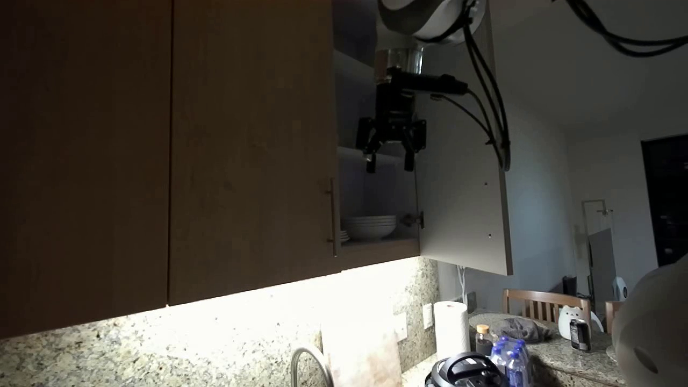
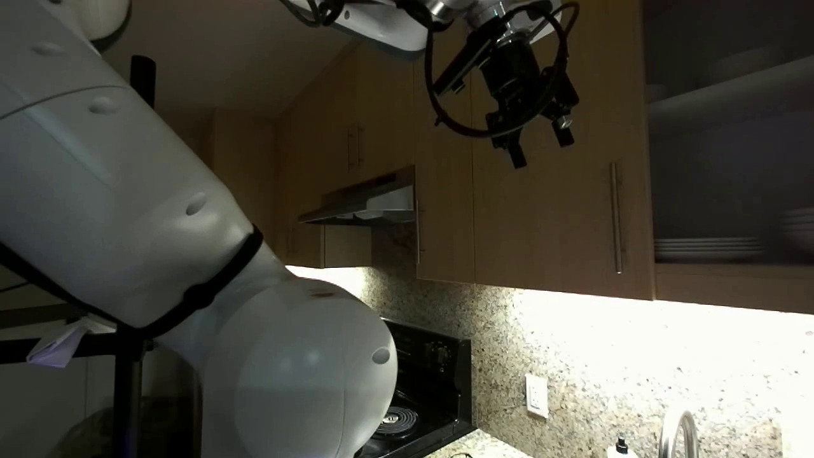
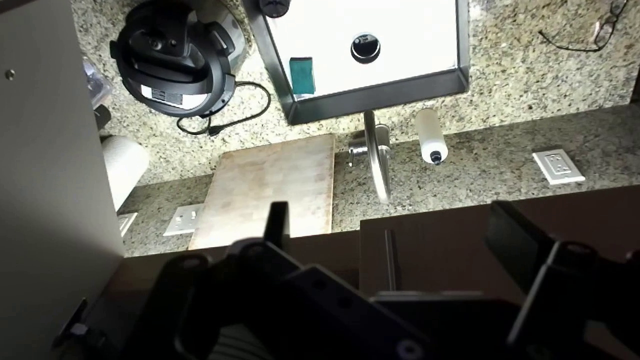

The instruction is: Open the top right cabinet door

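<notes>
The top right cabinet door (image 1: 459, 161) stands swung wide open, its pale inner face showing in an exterior view. In the wrist view its inner face (image 3: 45, 150) fills the left side. Its outer face and handle are hidden, and it is out of view in the remaining exterior view. My gripper (image 1: 390, 163) points down, open and empty, in front of the cabinets. It also shows in an exterior view (image 2: 542, 149) and in the wrist view (image 3: 390, 225), fingers wide apart. It appears apart from the open door, left of it.
The like closed door (image 1: 252, 134) with a bar handle (image 2: 615, 216) on its right edge adjoins the opening. Bowls (image 1: 368, 228) and plates (image 2: 709, 248) sit inside the open cabinet. Below are a faucet (image 3: 376, 155), cutting board (image 3: 280, 185), black-lidded cooker (image 3: 172, 65) and paper towel roll (image 1: 451, 329).
</notes>
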`<move>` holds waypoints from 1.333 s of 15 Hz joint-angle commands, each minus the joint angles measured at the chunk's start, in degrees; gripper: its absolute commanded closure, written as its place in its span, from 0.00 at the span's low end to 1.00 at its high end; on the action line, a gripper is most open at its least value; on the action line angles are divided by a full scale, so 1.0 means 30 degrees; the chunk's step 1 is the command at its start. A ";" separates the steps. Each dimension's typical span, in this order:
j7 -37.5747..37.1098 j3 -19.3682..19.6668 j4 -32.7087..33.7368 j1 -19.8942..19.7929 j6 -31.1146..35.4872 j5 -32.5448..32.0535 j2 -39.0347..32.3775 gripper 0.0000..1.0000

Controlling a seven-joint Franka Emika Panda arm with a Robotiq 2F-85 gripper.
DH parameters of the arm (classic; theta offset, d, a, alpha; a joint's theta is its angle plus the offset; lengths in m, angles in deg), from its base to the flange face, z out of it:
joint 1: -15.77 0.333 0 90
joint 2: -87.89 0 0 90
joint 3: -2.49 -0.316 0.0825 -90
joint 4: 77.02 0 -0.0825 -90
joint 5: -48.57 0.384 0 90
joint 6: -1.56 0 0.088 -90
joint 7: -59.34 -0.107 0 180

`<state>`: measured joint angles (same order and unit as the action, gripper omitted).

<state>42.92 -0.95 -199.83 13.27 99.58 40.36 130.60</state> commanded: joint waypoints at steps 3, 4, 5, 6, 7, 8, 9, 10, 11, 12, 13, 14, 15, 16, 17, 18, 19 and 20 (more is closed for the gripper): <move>-0.1612 -0.0753 -0.0512 -0.0722 0.2126 -0.0155 -0.2070 0.00; -0.1852 -0.0803 -0.0645 -0.0748 0.2397 -0.0184 -0.2300 0.00; -0.2159 -0.0886 -0.0865 -0.0852 0.2671 -0.0273 -0.2464 0.00; -0.2349 -0.0898 -0.1026 -0.0929 0.2833 -0.0307 -0.2581 0.00; -0.2502 -0.0883 -0.1211 -0.0959 0.2875 -0.0270 -0.2668 0.00; -0.2646 -0.0889 -0.1391 -0.1011 0.2917 -0.0260 -0.2713 0.00; -0.2689 -0.0846 -0.1638 -0.1005 0.2920 -0.0187 -0.2678 0.00; -0.2696 -0.0796 -0.1865 -0.0958 0.2944 -0.0087 -0.2613 0.00; -0.2720 -0.0770 -0.2192 -0.0926 0.3018 -0.0035 -0.2439 0.00; -0.2565 -0.0710 -0.2462 -0.0837 0.3096 0.0045 -0.2320 0.00; -0.2477 -0.0684 -0.2732 -0.0785 0.3196 0.0083 -0.2198 0.00; -0.2276 -0.0623 -0.2967 -0.0692 0.3301 0.0177 -0.2077 0.00; -0.2018 -0.0549 -0.3264 -0.0560 0.3559 0.0298 -0.1923 0.00; -0.1889 -0.0514 -0.3493 -0.0478 0.3734 0.0379 -0.1823 0.00; -0.1704 -0.0463 -0.3728 -0.0363 0.3926 0.0444 -0.1739 0.00; -0.1689 -0.0464 -0.3925 -0.0320 0.4085 0.0476 -0.1653 0.00; -0.1635 -0.0458 -0.4111 -0.0280 0.4232 0.0482 -0.1567 0.00; -0.1638 -0.0466 -0.4269 -0.0252 0.4339 0.0485 -0.1481 0.00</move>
<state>36.47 -2.79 -209.71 12.02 110.23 40.35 123.99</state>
